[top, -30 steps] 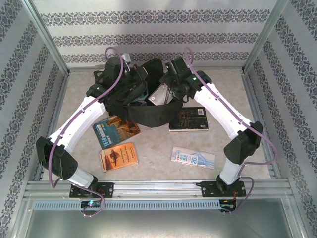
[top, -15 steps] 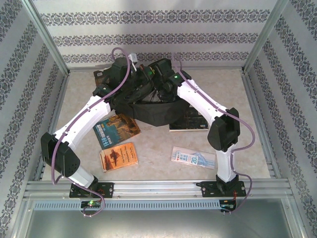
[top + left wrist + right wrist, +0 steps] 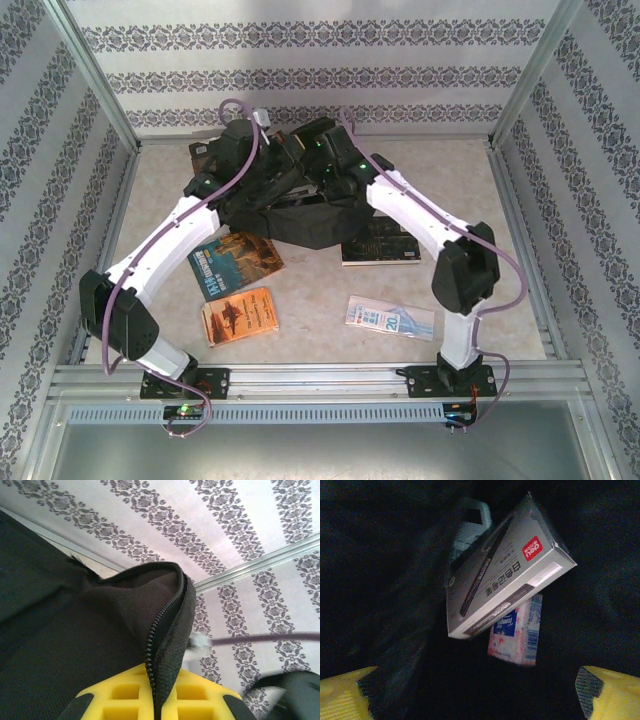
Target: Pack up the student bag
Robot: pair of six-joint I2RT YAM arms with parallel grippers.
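Observation:
The student bag point(image 3: 300, 215), a large black soft backpack, lies at the back of the table. My left gripper point(image 3: 162, 692) is shut on the bag's zippered edge point(image 3: 167, 615) and holds it lifted; from above it sits at the bag's left top point(image 3: 248, 150). My right gripper point(image 3: 475, 702) is inside the dark bag, open, its yellow fingers point(image 3: 342, 695) wide apart with nothing between them. Ahead of it a grey box with a red logo point(image 3: 505, 575) rests tilted over a small tissue pack point(image 3: 517, 632).
On the table in front of the bag lie a blue-and-orange book point(image 3: 235, 262), an orange book point(image 3: 240, 315), a dark book point(image 3: 380, 240) partly under the right arm, and a flat blue-white packet point(image 3: 390, 318). Patterned walls and metal rails close in the table.
My right arm has swung left and reached into the bag's opening; the grey box it carried now lies inside, free of the fingers. The left gripper has kept its hold on the edge.

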